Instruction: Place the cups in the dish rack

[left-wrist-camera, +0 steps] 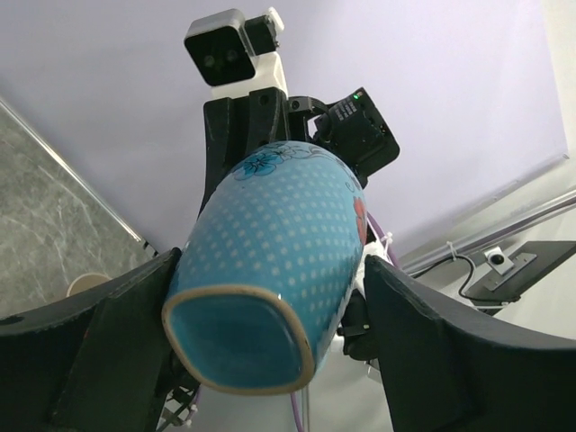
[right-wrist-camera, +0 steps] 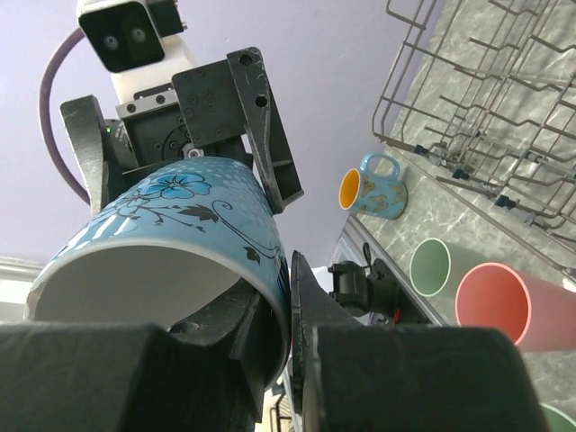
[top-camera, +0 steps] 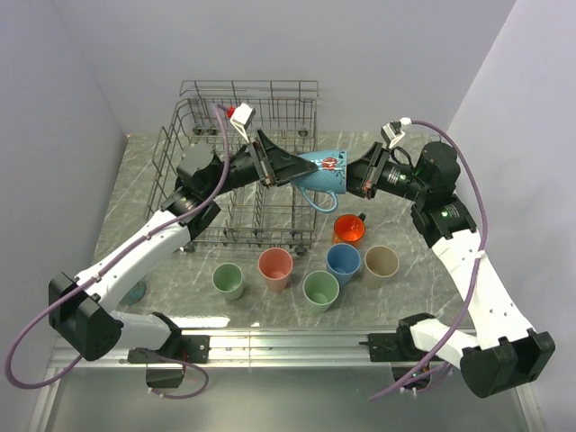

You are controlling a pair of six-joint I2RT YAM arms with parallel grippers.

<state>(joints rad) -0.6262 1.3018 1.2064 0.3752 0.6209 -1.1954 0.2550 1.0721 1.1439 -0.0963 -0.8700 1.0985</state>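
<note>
**Blue mug (top-camera: 326, 167) held in the air at the right side of the dish rack (top-camera: 270, 99).**
Right gripper (top-camera: 353, 176) is clenched on the mug's rim; the left gripper (top-camera: 302, 167) has its jaws spread around the base, contact indeterminable. Six cups (top-camera: 275, 268) stand on the table in front of the rack.

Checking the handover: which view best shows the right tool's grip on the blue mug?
Right wrist: right tool pinches the blue mug at the rim, close. Top external shows this small; left wrist hides the rim.

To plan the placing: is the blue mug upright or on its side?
On its side: the blue floral mug lies level in the air, rim pinched by the right pincer.
</note>
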